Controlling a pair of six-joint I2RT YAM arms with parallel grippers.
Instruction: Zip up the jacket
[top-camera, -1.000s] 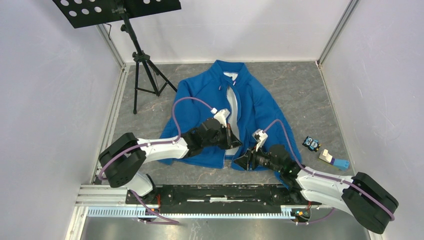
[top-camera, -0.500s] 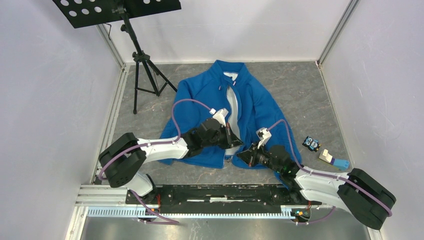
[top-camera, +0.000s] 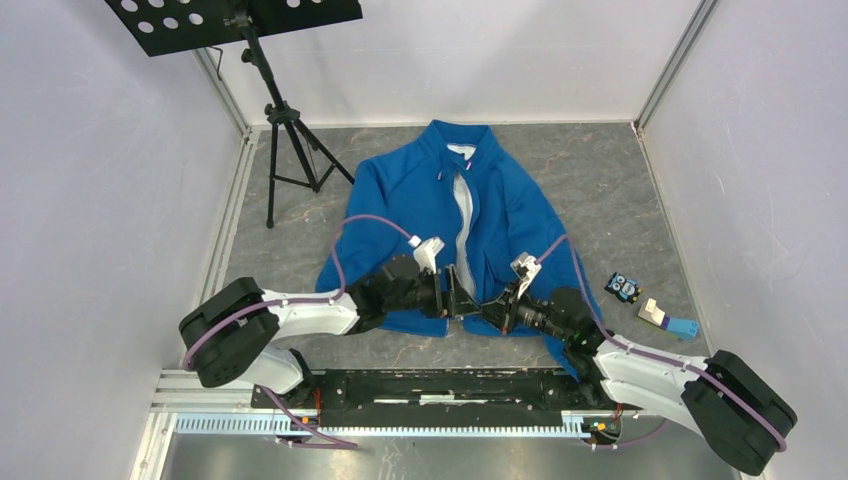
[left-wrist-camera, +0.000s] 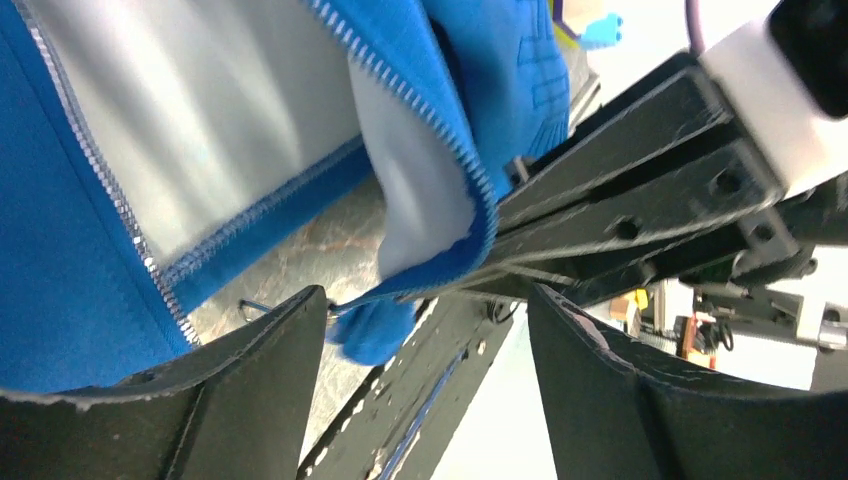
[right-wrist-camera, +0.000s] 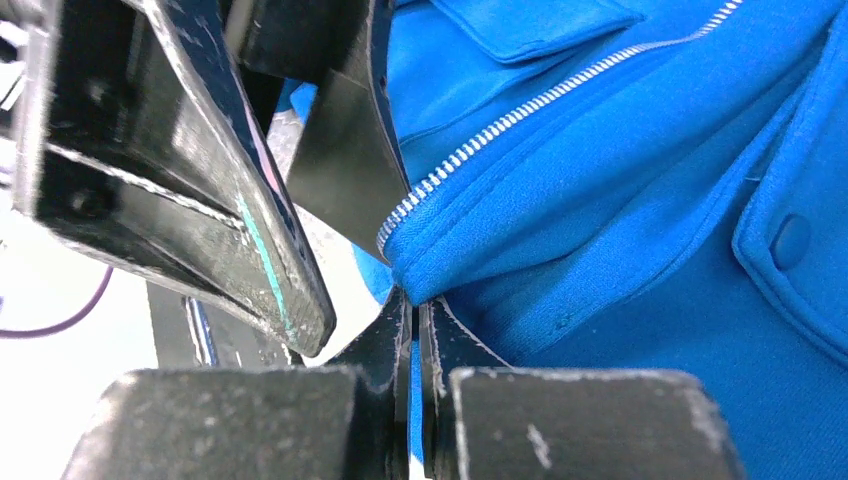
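The bright blue jacket (top-camera: 400, 200) lies face up on the table, collar at the far side, its front open along the zipper with white lining showing. My right gripper (right-wrist-camera: 412, 305) is shut on the bottom hem corner of one front panel, just below the end of the zipper teeth (right-wrist-camera: 500, 120). My left gripper (left-wrist-camera: 425, 345) stands open right beside it with nothing between its fingers. The pinched hem corner (left-wrist-camera: 450, 230) hangs just beyond its fingertips. In the top view both grippers meet at the jacket's bottom hem, left (top-camera: 455, 293) and right (top-camera: 488, 311).
A black music stand (top-camera: 270, 100) stands at the back left. A small blue-and-black toy (top-camera: 623, 288) and a white-and-blue block (top-camera: 665, 318) lie right of the jacket. The arms' black base rail (top-camera: 430, 385) runs along the near edge. Grey walls close in the sides.
My left gripper has opened, let go of the front edge and dropped back to the hem. My right gripper has shut on the hem corner and risen a little. The jacket's front gap has narrowed.
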